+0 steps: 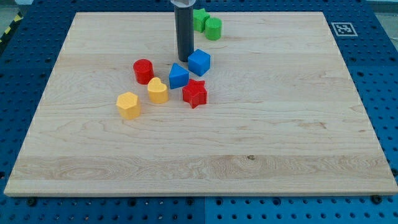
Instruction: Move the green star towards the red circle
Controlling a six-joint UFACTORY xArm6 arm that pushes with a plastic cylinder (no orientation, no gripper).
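The green star [199, 18] lies near the view's top edge, partly hidden behind the rod, touching a green circle [213, 28] on its right. The red circle [143, 70] sits left of centre, lower in the view. My tip [184, 60] rests on the board below the green star, just left of a blue cube [199, 62] and right of the red circle. The rod rises straight up and covers the star's left side.
A blue triangular block [178, 76], a red star [194, 93], a yellow heart [158, 91] and a yellow hexagon [129, 104] cluster below my tip. The wooden board [261, 137] sits on a blue perforated table with a marker tag [344, 28] at top right.
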